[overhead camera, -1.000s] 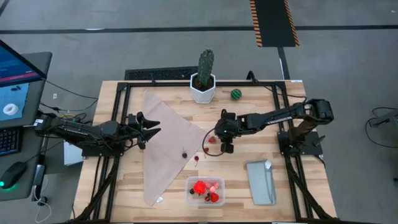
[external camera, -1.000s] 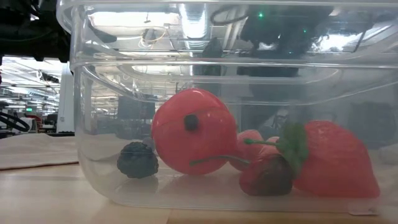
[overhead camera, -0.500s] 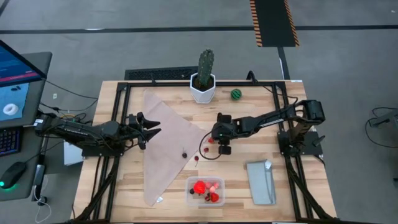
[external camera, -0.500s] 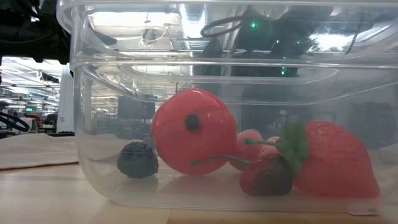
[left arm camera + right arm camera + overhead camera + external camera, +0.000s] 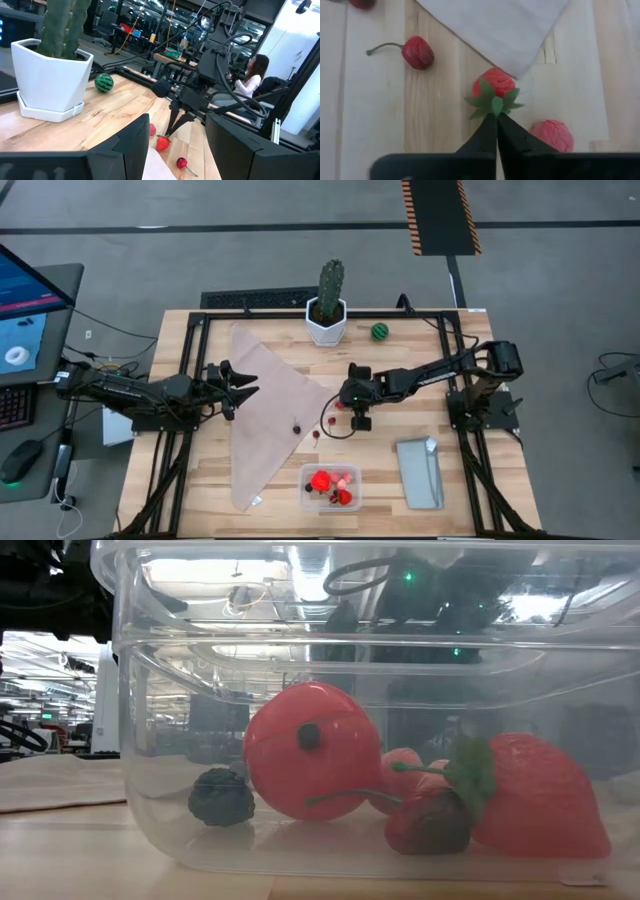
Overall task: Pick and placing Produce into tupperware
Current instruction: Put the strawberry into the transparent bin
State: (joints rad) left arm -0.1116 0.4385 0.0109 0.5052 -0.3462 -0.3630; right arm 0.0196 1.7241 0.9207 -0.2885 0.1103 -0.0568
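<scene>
Right gripper (image 5: 337, 402) is down at the middle of the table, just off the pointed corner of the beige cloth (image 5: 270, 405). Right wrist view shows its fingers (image 5: 490, 135) pressed together, tips meeting on the green leaf cap of a strawberry (image 5: 493, 85) that sits on the wood at the cloth's corner. Pinched on the leaves (can't tell how much leaf is really between the tips). Left wrist view agrees: closed point of the right gripper (image 5: 172, 131) touching the strawberry's top (image 5: 162, 143).

Nearby loose produce: pink berry (image 5: 552, 135) just beside the strawberry, cherry (image 5: 417, 52) with its stem on bare wood near the cloth edge, another dark cherry (image 5: 297, 429) lying on the cloth. Green striped ball (image 5: 379, 332) sits at the far edge, near the cactus (image 5: 329, 302) in its white pot.

Tupperware (image 5: 331, 486) is at the near edge of the table, well apart from the right gripper, with the grey-blue folded cloth off to its right. Low view looks through its wall (image 5: 140, 740): round red fruit (image 5: 310, 765), dark berry (image 5: 222, 797), large strawberry (image 5: 540, 795) and a cherry (image 5: 430, 822) already inside.

Left gripper (image 5: 243, 383) hovers over the cloth's left side, fingers (image 5: 235, 145) apart, nothing between them.
</scene>
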